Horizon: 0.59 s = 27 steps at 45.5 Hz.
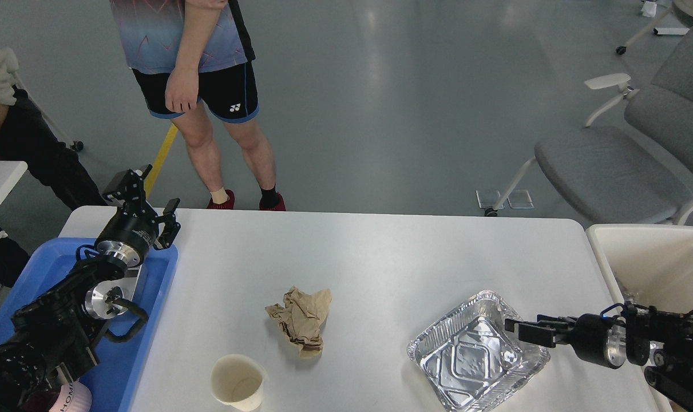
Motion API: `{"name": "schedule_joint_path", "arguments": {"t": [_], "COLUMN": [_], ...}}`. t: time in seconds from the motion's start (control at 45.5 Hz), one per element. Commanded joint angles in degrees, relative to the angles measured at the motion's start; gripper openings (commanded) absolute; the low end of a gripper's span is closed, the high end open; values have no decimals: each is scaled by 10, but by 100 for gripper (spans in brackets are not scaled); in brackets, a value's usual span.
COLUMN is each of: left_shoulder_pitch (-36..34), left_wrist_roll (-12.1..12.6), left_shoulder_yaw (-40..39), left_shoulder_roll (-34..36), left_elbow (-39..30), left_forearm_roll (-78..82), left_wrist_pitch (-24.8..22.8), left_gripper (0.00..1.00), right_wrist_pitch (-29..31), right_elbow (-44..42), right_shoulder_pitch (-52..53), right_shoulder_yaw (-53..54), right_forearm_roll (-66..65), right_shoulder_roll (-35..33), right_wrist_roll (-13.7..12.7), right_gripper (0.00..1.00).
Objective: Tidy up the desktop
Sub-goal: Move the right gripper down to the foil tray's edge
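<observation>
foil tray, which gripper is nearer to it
Right. The right gripper hangs at the foil tray's right rim, its fingers over the edge. The left gripper is far off, above the blue tray at the desktop's left end.

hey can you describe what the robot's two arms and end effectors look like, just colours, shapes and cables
Both arms are black with rounded, segmented links and bare silver metal rings at the wrist joints. Thin black cables loop loosely along each. The left end effector has a black skeletal frame with two short fingers; the right end effector has two flat, blocky black fingers. No markings are legible.
</observation>
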Motion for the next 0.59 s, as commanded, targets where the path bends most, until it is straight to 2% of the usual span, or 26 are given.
{"name": "schedule_joint_path", "arguments": {"t": [0.0, 0.264, 0.396, 0.417, 0.505, 0.571], "left_shoulder_pitch": [0, 0, 1, 1, 1, 1], "left_wrist_roll": [0, -1, -1, -1, -1, -1], "left_shoulder_yaw": [0, 3, 3, 3, 3, 3], "left_shoulder_roll": [0, -4, -5, -5, -6, -7], "left_elbow": [0, 0, 0, 0, 0, 0], "left_forearm_roll": [0, 0, 0, 0, 0, 0], "left_wrist_pitch": [0, 0, 0, 0, 1, 1], "left_gripper": [89, 89, 89, 89, 89, 89], "right_wrist_pitch": [-11, -17, -17, -17, -20, -22], "right_elbow": [-5, -20, -46, -49, -53, -60], "right_shoulder_pitch": [0, 0, 3, 4, 4, 5], "right_shoulder_yaw": [0, -1, -3, -5, -20, -24], "right_forearm_roll": [-5, -16, -16, -16, -16, -16], "right_shoulder_roll": [4, 28, 47, 48, 48, 49], "right_wrist_roll": [0, 0, 0, 0, 0, 1], "right_gripper": [100, 97, 86, 84, 61, 40]}}
